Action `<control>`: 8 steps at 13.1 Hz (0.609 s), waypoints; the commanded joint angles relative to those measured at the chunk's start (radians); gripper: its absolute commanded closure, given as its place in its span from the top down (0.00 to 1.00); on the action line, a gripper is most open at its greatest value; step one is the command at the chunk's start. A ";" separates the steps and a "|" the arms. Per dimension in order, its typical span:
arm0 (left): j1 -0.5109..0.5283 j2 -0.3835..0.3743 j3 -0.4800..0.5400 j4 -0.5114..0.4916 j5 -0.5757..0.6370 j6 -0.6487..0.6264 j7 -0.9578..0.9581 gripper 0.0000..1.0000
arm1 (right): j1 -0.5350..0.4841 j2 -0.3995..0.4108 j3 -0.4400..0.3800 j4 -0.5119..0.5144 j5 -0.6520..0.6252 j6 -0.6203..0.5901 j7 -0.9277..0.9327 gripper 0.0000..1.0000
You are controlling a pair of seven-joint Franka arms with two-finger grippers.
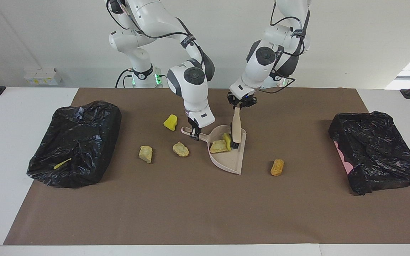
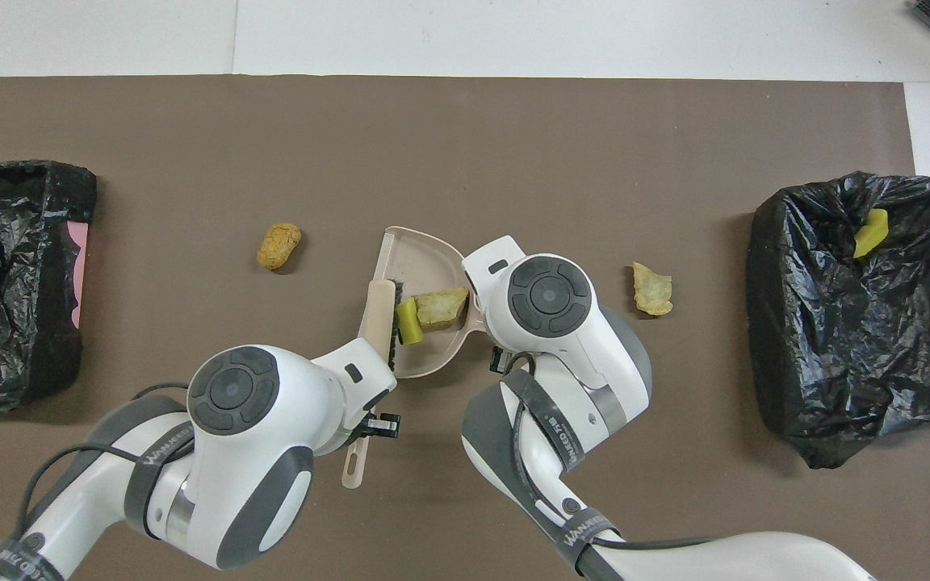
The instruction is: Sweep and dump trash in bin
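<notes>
Jaws gripping brush — trash below

A beige dustpan lies mid-mat with a pale stone-like chunk and a yellow sponge bit in it, the two touching. A beige brush stands at the pan's open edge, its dark bristles against the sponge bit, its handle running back under the left arm's wrist. An orange-brown bread-like piece lies toward the left arm's end, another pale chunk toward the right arm's. Black-lined bins sit at both ends; one holds a yellow scrap.
</notes>
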 commanded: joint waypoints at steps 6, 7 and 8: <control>0.307 0.077 0.001 0.144 0.147 -0.096 0.153 0.00 | -0.009 0.036 0.007 0.058 -0.001 0.020 0.038 0.00; 0.349 0.096 0.001 0.165 0.163 -0.099 0.215 0.00 | -0.010 0.038 0.007 0.062 -0.001 0.022 0.039 0.00; 0.384 0.123 0.001 0.190 0.202 -0.100 0.277 0.00 | -0.010 0.038 0.007 0.064 -0.001 0.022 0.045 0.00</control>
